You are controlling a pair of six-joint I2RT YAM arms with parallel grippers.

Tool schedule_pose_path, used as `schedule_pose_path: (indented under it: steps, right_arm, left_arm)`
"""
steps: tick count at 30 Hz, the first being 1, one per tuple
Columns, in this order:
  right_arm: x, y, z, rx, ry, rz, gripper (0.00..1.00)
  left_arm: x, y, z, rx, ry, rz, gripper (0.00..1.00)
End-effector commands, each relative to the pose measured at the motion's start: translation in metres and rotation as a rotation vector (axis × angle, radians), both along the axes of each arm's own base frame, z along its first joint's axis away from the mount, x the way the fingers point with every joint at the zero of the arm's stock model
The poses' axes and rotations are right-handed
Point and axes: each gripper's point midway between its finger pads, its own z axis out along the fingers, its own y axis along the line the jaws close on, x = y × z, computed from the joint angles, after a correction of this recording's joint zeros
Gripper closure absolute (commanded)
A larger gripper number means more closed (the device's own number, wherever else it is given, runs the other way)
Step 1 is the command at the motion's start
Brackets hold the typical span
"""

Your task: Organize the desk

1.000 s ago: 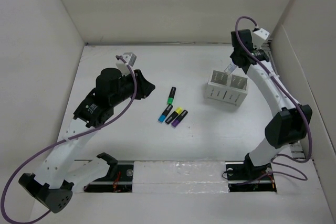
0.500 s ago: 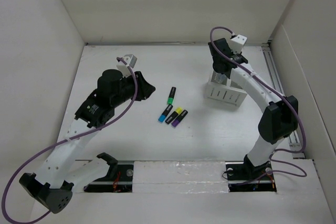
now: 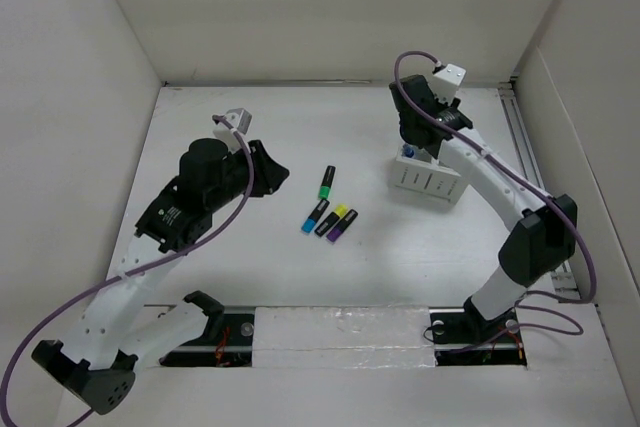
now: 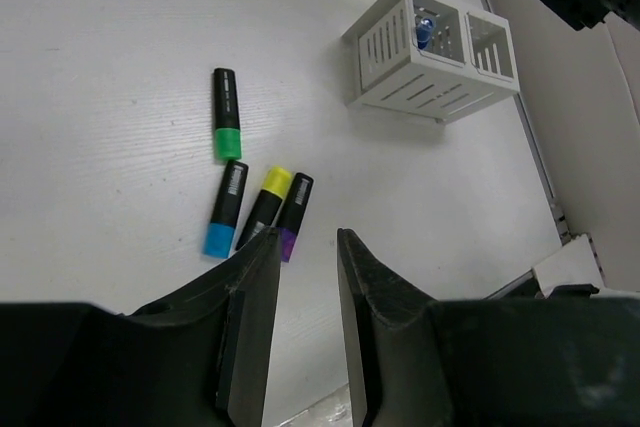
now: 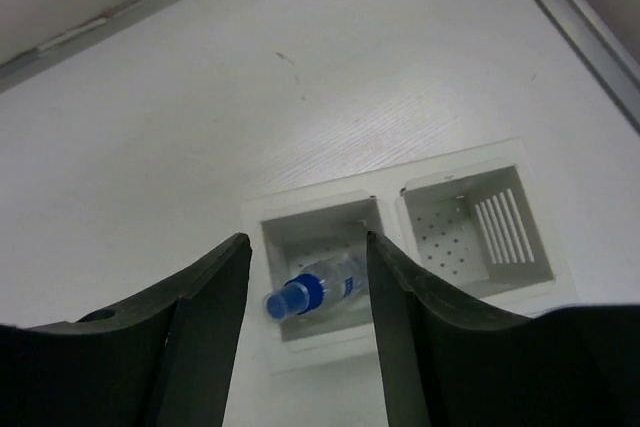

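Note:
The desk is a white tabletop. Green, blue, yellow and purple highlighters lie loose at its middle. A white pen holder stands to their right. A blue-capped bottle leans inside its left compartment. My right gripper hangs open just above that compartment, touching nothing. My left gripper is open and empty, above the desk left of the highlighters, with the purple one just past its tips.
White wall panels enclose the desk on the left, back and right. A metal rail runs along the right edge. The holder's right compartment has nothing in it.
My right arm swung left from above the holder's right side to above its left compartment. The bottle it held now rests in that compartment. My left arm drew back slightly.

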Motion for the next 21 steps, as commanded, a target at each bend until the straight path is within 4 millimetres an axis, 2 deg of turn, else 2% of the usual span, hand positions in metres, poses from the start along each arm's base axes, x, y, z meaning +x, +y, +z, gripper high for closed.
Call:
schedule_pose_path:
  steps: [1, 2, 4, 5, 6, 7, 9, 10, 11, 12, 13, 14, 15, 16, 17, 18, 20, 21]
  right_arm:
    - [-0.006, 0.026, 0.040, 0.088, -0.108, 0.093, 0.46]
    - [-0.008, 0.037, 0.040, 0.107, -0.107, 0.140, 0.64]
    - [-0.016, 0.071, 0.047, 0.159, -0.122, 0.280, 0.83]
    - [-0.020, 0.084, 0.039, 0.171, -0.103, 0.333, 0.92]
    - [-0.023, 0.097, 0.035, 0.187, -0.090, 0.382, 0.96]
    - [-0.030, 0.121, 0.027, 0.233, -0.062, 0.459, 0.98]
    - [-0.036, 0.146, 0.013, 0.260, -0.015, 0.529, 1.00]
    - [-0.041, 0.168, -0.005, 0.269, 0.039, 0.588, 1.00]
    - [-0.042, 0.175, -0.014, 0.260, 0.062, 0.598, 0.95]
    - [-0.044, 0.190, -0.016, 0.294, 0.078, 0.627, 0.91]
    - [-0.044, 0.203, -0.040, 0.287, 0.143, 0.645, 0.84]
    - [-0.047, 0.214, -0.052, 0.284, 0.177, 0.653, 0.66]
    - [-0.042, 0.221, -0.052, 0.290, 0.178, 0.657, 0.60]
    - [-0.044, 0.230, -0.062, 0.287, 0.212, 0.671, 0.54]
    - [-0.041, 0.234, -0.089, 0.267, 0.269, 0.659, 0.46]
    - [-0.036, 0.240, -0.091, 0.270, 0.275, 0.655, 0.43]
    - [-0.029, 0.246, -0.109, 0.256, 0.309, 0.645, 0.37]
    - [-0.027, 0.248, -0.134, 0.235, 0.355, 0.632, 0.37]
  left_arm:
    - [0.001, 0.012, 0.030, -0.017, -0.067, 0.059, 0.74]
    - [0.001, 0.014, 0.031, -0.019, -0.069, 0.070, 0.73]
    - [0.002, 0.021, 0.037, -0.018, -0.082, 0.107, 0.73]
    - [0.001, 0.023, 0.041, -0.023, -0.087, 0.119, 0.72]
    - [0.005, 0.032, 0.044, -0.012, -0.095, 0.167, 0.73]
    - [0.005, 0.034, 0.048, -0.013, -0.103, 0.181, 0.72]
    - [0.005, 0.043, 0.053, -0.012, -0.111, 0.225, 0.71]
    - [0.005, 0.045, 0.055, -0.013, -0.115, 0.234, 0.71]
    - [0.005, 0.046, 0.057, -0.014, -0.118, 0.242, 0.69]
    - [0.005, 0.048, 0.059, -0.015, -0.123, 0.253, 0.68]
    - [0.005, 0.049, 0.059, -0.013, -0.122, 0.256, 0.67]
    - [0.005, 0.049, 0.060, -0.017, -0.123, 0.260, 0.66]
    - [0.005, 0.050, 0.059, -0.015, -0.121, 0.265, 0.66]
    - [0.005, 0.050, 0.058, -0.015, -0.120, 0.263, 0.66]
    - [0.005, 0.050, 0.058, -0.015, -0.121, 0.261, 0.66]
    - [0.004, 0.050, 0.057, -0.010, -0.120, 0.257, 0.66]
    - [0.002, 0.049, 0.056, -0.005, -0.119, 0.246, 0.66]
    - [0.001, 0.047, 0.054, -0.002, -0.117, 0.231, 0.65]
